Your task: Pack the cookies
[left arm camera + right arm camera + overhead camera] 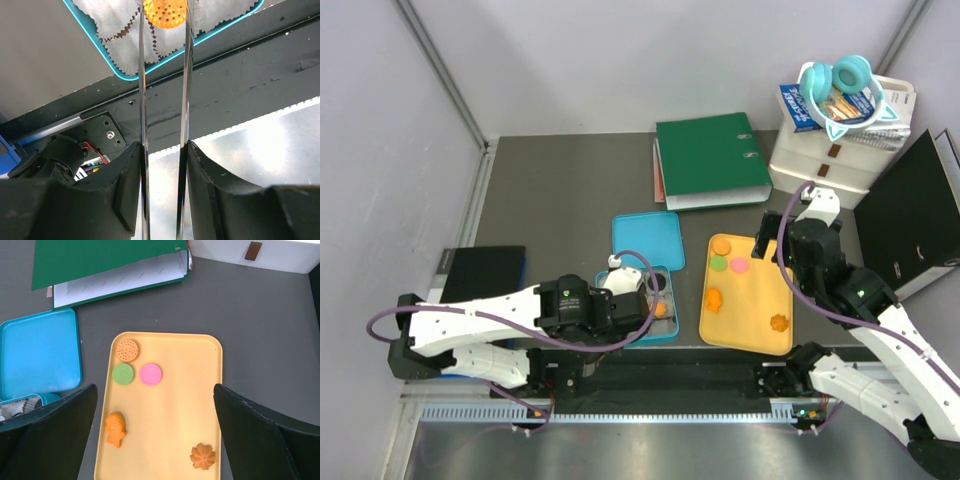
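My left gripper (162, 167) is shut on thin metal tongs (142, 100). The tong tips pinch a round orange dotted cookie (165, 12) over the grey-white paper liners (117, 20) in the blue box (668, 330). My right gripper (155, 400) is open and empty, hovering above the yellow tray (175, 405). On the tray lie an orange dotted cookie (127, 350), a green cookie (123, 374), a pink cookie (150, 374), an orange fish-shaped cookie (115, 429) and an orange flower cookie (203, 456).
The blue lid (647, 240) lies behind the box. A green binder (712, 160) lies at the back. A white drawer unit (835, 150) with headphones stands at the back right, beside a black folder (915, 215). A black pad (480, 272) lies at the left.
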### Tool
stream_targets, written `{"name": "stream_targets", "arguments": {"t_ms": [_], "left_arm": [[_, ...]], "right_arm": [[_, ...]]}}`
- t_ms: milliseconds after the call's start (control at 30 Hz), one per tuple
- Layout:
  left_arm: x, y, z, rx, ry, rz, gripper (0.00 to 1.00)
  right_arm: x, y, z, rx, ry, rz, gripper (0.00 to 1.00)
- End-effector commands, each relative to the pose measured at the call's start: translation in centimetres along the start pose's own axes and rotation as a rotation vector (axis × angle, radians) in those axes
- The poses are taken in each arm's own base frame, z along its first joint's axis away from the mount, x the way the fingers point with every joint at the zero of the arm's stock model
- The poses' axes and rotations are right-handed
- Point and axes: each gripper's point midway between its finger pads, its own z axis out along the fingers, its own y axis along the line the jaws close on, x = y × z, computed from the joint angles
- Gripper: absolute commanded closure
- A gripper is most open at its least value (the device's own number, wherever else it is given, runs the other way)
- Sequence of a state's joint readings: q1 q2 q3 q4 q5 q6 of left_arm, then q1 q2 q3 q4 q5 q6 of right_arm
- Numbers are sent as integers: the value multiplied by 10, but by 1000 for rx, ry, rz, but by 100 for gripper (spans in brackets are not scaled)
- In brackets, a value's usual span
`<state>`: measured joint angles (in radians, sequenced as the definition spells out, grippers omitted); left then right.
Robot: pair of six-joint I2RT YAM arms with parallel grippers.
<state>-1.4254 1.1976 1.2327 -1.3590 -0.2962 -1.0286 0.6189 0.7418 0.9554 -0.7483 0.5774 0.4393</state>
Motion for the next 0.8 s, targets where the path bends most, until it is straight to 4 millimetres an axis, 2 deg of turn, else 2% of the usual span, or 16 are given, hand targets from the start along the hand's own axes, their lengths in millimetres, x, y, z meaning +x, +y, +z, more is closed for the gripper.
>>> {"name": "stream_targets", "arguments": {"t_ms": [0, 233, 500, 767], "left_arm": [[7, 28, -13, -79, 12, 8, 87], [7, 29, -14, -79, 11, 11, 79], [6, 29, -19, -67, 9, 10, 76], [13, 26, -24, -31, 42, 18, 75]], "right_arm": [[-5, 5, -2, -21, -19, 18, 1], [-5, 5, -1, -21, -16, 16, 1], [-6, 6, -1, -21, -16, 13, 1], [-6, 6, -1, -20, -17, 11, 1]]}}
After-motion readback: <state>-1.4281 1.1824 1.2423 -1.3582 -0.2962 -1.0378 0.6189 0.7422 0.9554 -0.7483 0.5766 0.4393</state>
